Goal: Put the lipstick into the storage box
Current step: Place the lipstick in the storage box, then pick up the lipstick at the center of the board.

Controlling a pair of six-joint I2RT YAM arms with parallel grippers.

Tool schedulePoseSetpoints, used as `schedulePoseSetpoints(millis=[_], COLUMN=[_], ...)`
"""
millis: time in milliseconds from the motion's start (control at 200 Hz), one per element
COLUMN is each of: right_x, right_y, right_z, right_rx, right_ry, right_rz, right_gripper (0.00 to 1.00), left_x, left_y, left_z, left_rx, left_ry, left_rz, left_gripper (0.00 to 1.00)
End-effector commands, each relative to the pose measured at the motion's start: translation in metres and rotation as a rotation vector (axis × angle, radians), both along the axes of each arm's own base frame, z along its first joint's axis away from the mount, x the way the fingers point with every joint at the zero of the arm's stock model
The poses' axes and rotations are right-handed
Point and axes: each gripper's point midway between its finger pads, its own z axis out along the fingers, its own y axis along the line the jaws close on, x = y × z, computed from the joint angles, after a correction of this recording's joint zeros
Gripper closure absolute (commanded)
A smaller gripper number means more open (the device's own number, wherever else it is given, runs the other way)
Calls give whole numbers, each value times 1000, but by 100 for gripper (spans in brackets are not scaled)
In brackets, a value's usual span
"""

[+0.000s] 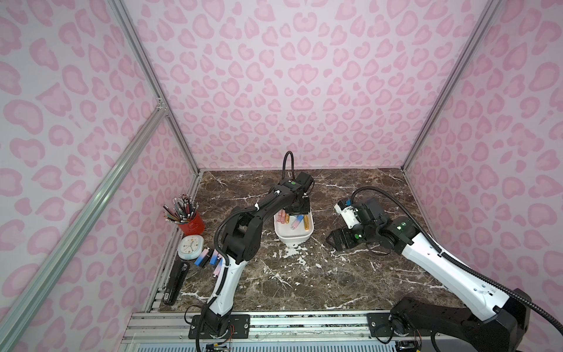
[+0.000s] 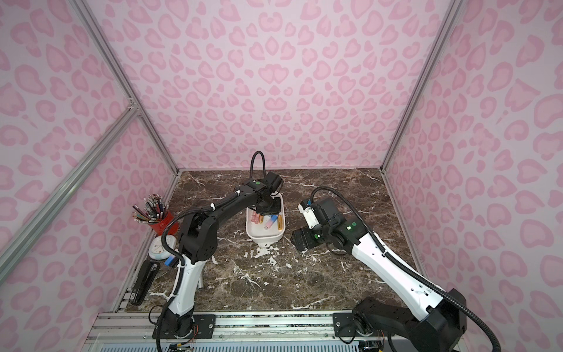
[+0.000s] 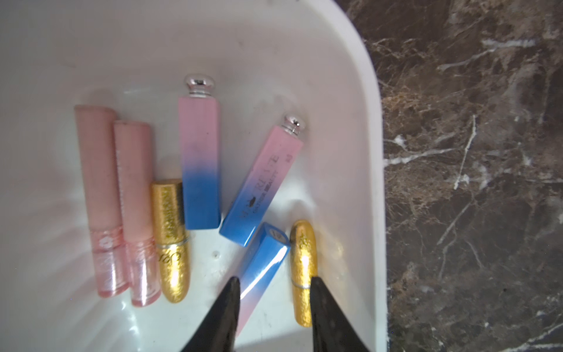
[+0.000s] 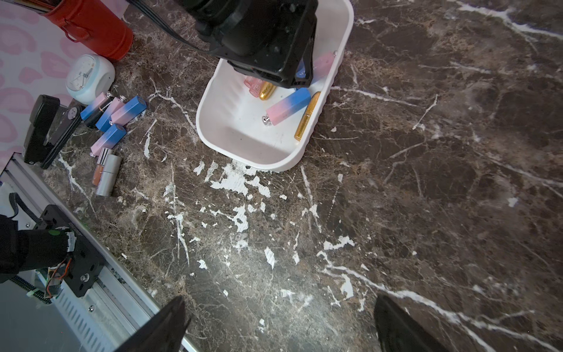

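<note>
The white storage box (image 1: 292,240) (image 2: 263,239) stands mid-table and holds several lipsticks: pink, gold and blue-pink ones. My left gripper (image 3: 275,279) (image 1: 297,208) hangs just above the box, its jaws apart. A blue-pink lipstick (image 3: 265,265) (image 4: 288,106) lies on the box floor under them, beside one fingertip, next to a gold lipstick (image 3: 304,274). Several more blue-pink lipsticks (image 1: 207,259) (image 4: 112,119) lie on the table at the left. My right gripper (image 4: 279,298) (image 1: 335,240) is open and empty over bare marble, right of the box.
Along the left wall stand a red pencil cup (image 1: 190,224), a small white clock (image 1: 190,247) and a black stapler (image 1: 175,283). A silver tube and an orange gloss (image 4: 106,175) lie near the loose lipsticks. A metal rail (image 1: 274,326) runs along the table's front.
</note>
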Motion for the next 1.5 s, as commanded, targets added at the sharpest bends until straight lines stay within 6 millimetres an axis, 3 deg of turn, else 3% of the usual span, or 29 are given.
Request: schedulePoseSetpoints(millis=[0, 60, 165, 295, 400, 540, 940, 1265, 1495], right_x=[3, 6, 10, 15, 17, 18, 23, 26, 29], right_y=[4, 8, 16, 26, 34, 43, 54, 57, 61], right_z=[2, 2, 1, -2, -7, -12, -15, -20, -24], right_rx=[-7, -6, 11, 46, 70, 89, 115, 103, 89], right_ry=[5, 10, 18, 25, 40, 52, 52, 61, 90], right_rz=[25, 33, 46, 57, 73, 97, 126, 139, 159], right_gripper=[1, 1, 1, 1, 1, 1, 1, 1, 1], left_x=[-8, -22, -62, -127, -165, -195, -238, -251, -256], left_y=[26, 49, 99, 157, 186, 215, 251, 268, 268], left_z=[32, 41, 38, 18, 8, 5, -33, -44, -55], left_rx=[43, 72, 103, 132, 165, 231, 192, 164, 151], left_ry=[-62, -70, -33, 30, 60, 87, 159, 176, 205], left_rz=[41, 76, 176, 330, 423, 519, 743, 820, 820], left_gripper=[59, 59, 59, 58, 57, 56, 50, 48, 47])
